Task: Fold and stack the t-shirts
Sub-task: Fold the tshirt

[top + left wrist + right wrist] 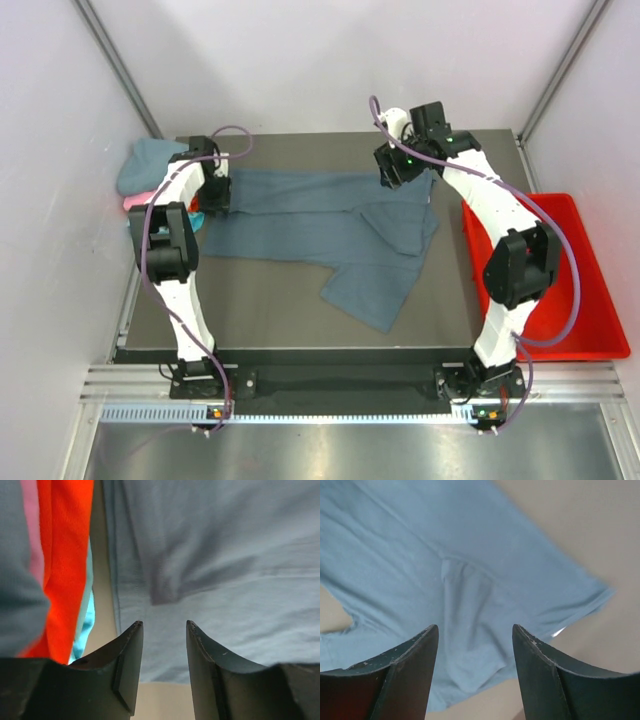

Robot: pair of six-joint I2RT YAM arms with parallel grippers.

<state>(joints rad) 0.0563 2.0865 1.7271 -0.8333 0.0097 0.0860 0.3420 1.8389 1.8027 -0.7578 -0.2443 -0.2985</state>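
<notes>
Beneath your left pincer (162,626) and right pincer (475,628), both parted and holding nothing, the blue-grey t-shirt (320,225) lay part-folded across the counter (260,310), its ends apparently placed under them for your next fold.

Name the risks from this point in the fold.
1. The left pincer hangs open right beside the stack; a sideways move could snag or topple it.
2. The shirt lies wrinkled under both it and the open right pincer; closing may pinch only a ridge of cloth, so the fold could come out uneven.
3. One flap juts out askew toward the arms and may trail or bunch if the shirt is lifted.
</notes>
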